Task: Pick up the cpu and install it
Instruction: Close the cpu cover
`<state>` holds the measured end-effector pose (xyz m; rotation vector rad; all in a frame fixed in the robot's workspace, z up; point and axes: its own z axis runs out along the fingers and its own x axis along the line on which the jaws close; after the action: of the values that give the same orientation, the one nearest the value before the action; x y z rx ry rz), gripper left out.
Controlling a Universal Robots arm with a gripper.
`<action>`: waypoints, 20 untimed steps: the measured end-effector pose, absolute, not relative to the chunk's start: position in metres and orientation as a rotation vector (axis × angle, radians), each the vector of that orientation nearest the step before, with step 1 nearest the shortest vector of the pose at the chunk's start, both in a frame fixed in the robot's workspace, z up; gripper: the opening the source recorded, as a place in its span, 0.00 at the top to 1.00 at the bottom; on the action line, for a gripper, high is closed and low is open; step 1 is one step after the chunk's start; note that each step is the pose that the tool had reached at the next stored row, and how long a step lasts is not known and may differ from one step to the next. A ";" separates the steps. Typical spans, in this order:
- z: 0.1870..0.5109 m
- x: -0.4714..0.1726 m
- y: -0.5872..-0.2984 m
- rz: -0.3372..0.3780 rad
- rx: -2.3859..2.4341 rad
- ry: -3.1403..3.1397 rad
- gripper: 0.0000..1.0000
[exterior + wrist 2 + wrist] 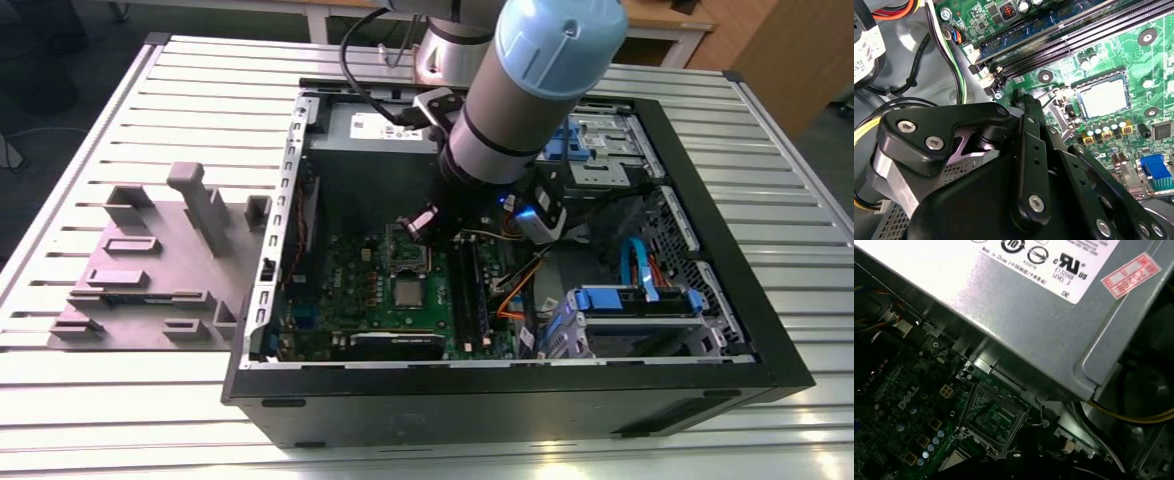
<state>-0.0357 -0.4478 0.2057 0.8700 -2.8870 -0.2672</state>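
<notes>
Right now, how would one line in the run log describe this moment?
arm: over open computer case | pincer: low over green board | cpu: flat on green board, apart from pincer

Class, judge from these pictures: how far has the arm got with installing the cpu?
Looks done: the cpu lies flat, seated on the motherboard. In hand: the pincer hangs above the board, apart from the cpu. Left: the metal socket frame stands open, not shut over the chip.

Bright light; glare on table (561, 466); case (534, 412) interior shadowed; first wrist view dim.
</notes>
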 end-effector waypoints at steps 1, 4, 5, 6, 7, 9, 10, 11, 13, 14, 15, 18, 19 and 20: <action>0.207 -0.036 -0.448 -0.267 0.871 -2.887 0.90; 0.209 -0.035 -0.448 -0.268 0.873 -2.885 0.90; 0.210 -0.035 -0.448 -0.268 0.873 -2.884 0.90; 0.210 -0.035 -0.448 -0.268 0.873 -2.884 0.90; 0.210 -0.035 -0.448 -0.268 0.873 -2.884 0.90; 0.210 -0.035 -0.448 -0.268 0.873 -2.884 0.90; 0.210 -0.035 -0.448 -0.268 0.873 -2.883 0.90; 0.210 -0.035 -0.449 -0.268 0.874 -2.883 0.90; 0.210 -0.035 -0.449 -0.268 0.875 -2.882 0.90; 0.211 -0.035 -0.449 -0.268 0.876 -2.882 0.90; 0.211 -0.035 -0.449 -0.268 0.876 -2.882 0.90; 0.211 -0.035 -0.449 -0.268 0.877 -2.882 0.90; 0.211 -0.035 -0.449 -0.268 0.878 -2.881 0.90; 0.211 -0.035 -0.449 -0.268 0.882 -2.880 0.90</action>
<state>-0.0350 -0.4490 0.2107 0.8824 -2.8796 -0.2676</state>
